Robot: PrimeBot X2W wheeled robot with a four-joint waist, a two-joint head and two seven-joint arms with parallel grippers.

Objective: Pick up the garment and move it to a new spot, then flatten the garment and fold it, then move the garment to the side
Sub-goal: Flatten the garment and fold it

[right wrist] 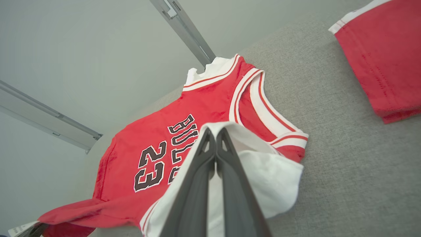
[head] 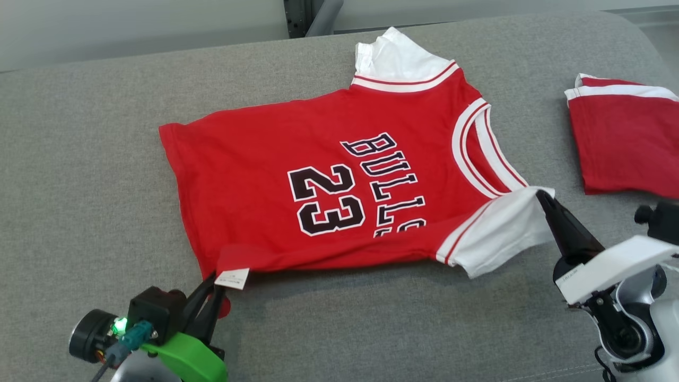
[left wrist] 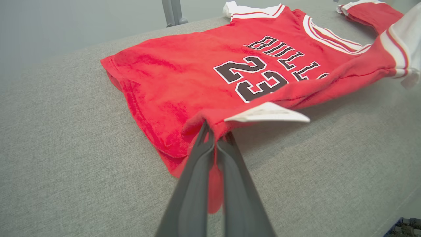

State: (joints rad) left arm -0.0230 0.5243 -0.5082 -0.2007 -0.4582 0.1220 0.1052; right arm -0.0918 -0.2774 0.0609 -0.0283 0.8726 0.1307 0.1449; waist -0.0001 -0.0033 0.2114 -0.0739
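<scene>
Head view: red Bulls 23 jersey (head: 318, 159) spread on the grey surface (head: 79, 185), apart from a second red garment (head: 626, 143). Left wrist: left gripper (left wrist: 215, 135), jaws closed on the hem corner (left wrist: 204, 123). Right wrist: right gripper (right wrist: 215, 131), jaws closed on the white sleeve (right wrist: 269, 177). Uneven pulling could slip either pinch.

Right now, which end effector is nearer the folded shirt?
Right. The right end effector pinches the jersey sleeve beside the folded shirt; the left end effector holds the hem corner.

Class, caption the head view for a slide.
Left gripper and right gripper pinch the jersey by its near edge on a grey surface.
</scene>
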